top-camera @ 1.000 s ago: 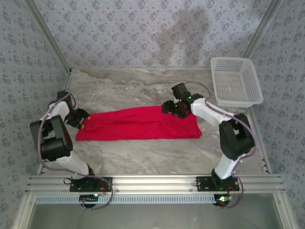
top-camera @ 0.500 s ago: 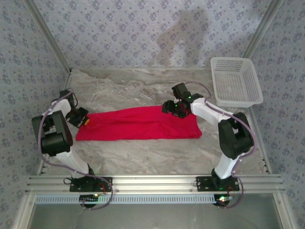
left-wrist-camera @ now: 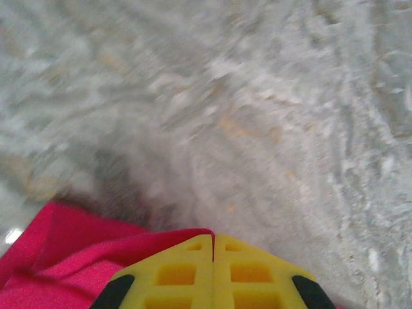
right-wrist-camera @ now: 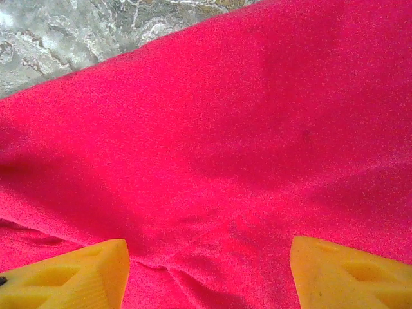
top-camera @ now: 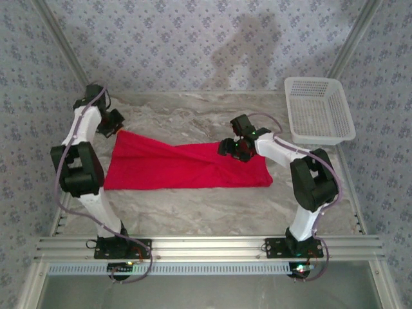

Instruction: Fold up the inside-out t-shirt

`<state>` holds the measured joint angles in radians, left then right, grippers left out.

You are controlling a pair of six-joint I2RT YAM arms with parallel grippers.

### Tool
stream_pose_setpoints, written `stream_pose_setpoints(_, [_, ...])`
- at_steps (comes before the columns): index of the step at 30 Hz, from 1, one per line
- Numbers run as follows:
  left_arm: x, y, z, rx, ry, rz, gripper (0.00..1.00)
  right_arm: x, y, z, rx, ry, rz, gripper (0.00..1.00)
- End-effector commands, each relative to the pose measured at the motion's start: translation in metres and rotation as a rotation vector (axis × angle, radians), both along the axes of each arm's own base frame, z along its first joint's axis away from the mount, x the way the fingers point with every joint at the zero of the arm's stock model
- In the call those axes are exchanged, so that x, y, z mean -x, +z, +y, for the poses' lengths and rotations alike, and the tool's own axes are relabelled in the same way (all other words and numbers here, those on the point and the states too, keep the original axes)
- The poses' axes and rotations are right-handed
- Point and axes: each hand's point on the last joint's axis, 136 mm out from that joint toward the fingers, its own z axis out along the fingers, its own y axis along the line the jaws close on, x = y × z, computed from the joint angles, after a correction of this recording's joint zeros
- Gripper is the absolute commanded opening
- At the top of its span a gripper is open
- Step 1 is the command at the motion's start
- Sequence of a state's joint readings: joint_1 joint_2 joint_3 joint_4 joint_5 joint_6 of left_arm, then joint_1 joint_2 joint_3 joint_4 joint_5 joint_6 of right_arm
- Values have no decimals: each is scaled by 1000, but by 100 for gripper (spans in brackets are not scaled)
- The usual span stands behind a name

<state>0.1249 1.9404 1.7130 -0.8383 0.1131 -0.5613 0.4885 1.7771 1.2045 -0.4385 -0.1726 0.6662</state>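
Observation:
The red t-shirt (top-camera: 187,165) lies flat across the middle of the marbled table, folded into a long band. Its far left corner is drawn up toward the back left. My left gripper (top-camera: 114,127) is shut on that corner; in the left wrist view the yellow fingers (left-wrist-camera: 187,273) meet with a thin edge of red cloth (left-wrist-camera: 96,241) pinched between them. My right gripper (top-camera: 233,148) hovers over the shirt's right upper part, open. Its yellow fingertips (right-wrist-camera: 77,273) stand wide apart above the cloth (right-wrist-camera: 225,141) with nothing between them.
A white plastic basket (top-camera: 318,109) stands at the back right corner. The metal frame rail (top-camera: 206,246) runs along the near edge. Patterned walls close in the table on three sides.
My left arm has swung toward the back left, pulling the shirt's left corner with it and widening the cloth there. The right gripper has stayed over the shirt.

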Motion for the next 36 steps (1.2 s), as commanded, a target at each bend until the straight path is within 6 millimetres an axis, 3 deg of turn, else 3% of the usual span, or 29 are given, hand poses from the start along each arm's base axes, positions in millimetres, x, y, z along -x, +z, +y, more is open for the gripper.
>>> stream_pose_setpoints(1, [-27, 18, -11, -82, -160, -57, 0, 4, -20, 4, 17, -9, 45, 69])
stream_pose_setpoints(4, [-42, 32, -22, -177, -270, -101, 0, 16, -44, 2, 40, -11, 98, 69])
stream_pose_setpoints(6, [-40, 37, -26, -233, -318, -127, 0, 18, -54, 2, 44, -14, 118, 69])
stream_pose_setpoints(10, [-13, 29, -25, -349, -372, -198, 0, 24, -64, 4, 45, -11, 144, 68])
stream_pose_setpoints(12, [16, 26, -13, -483, -342, -222, 0, 25, -64, 3, 49, -6, 140, 68])
stream_pose_setpoints(16, [73, 0, 13, -606, -216, -206, 0, 26, -59, 1, 51, -4, 128, 68])
stream_pose_setpoints(21, [108, -14, 22, -616, -144, -184, 0, 25, -56, 2, 53, 5, 123, 68])
stream_pose_setpoints(28, [137, -17, 38, -590, -45, -187, 0, 21, -41, 4, 46, 0, 94, 68])
stream_pose_setpoints(33, [138, -31, 36, -519, -41, -197, 0, 19, -20, 11, 33, 15, 57, 68])
stream_pose_setpoints(34, [137, -34, 35, -511, -46, -188, 0, 11, -4, 19, 9, 20, 21, 68])
stream_pose_setpoints(36, [136, -39, 33, -499, -62, -165, 0, 7, 6, 27, -7, 28, 1, 69])
